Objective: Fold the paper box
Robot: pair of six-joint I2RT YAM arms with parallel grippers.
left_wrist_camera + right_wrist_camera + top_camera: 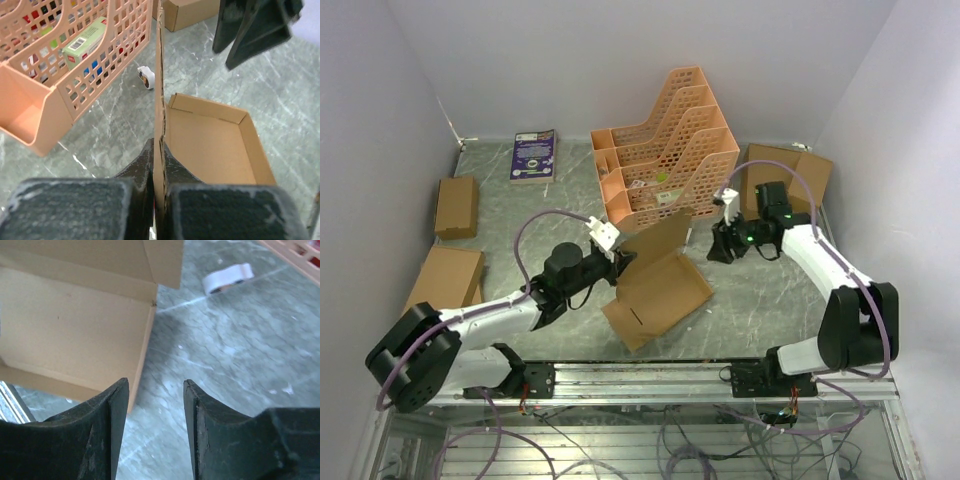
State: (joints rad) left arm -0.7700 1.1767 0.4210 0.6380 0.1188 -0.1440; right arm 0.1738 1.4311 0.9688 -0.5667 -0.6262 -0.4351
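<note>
**Centre of the top view.** The paper box [665,295] is shown lying on the grey table [770,300], with its shallow tray [210,145] already walled. Its lid panel [658,240] is raised upright along the tray's upper-left side. The panel is pinched edge-on between the closed jaws of the left gripper [159,150], presumably so that it is held vertical and can be swung over the tray. The right gripper [155,390], at the right of the box, is seen parted and empty, clear of the cardboard. It is probably placed there to press or tuck a flap next. The orange file rack [665,150] is seen just behind, at upper centre.
</note>
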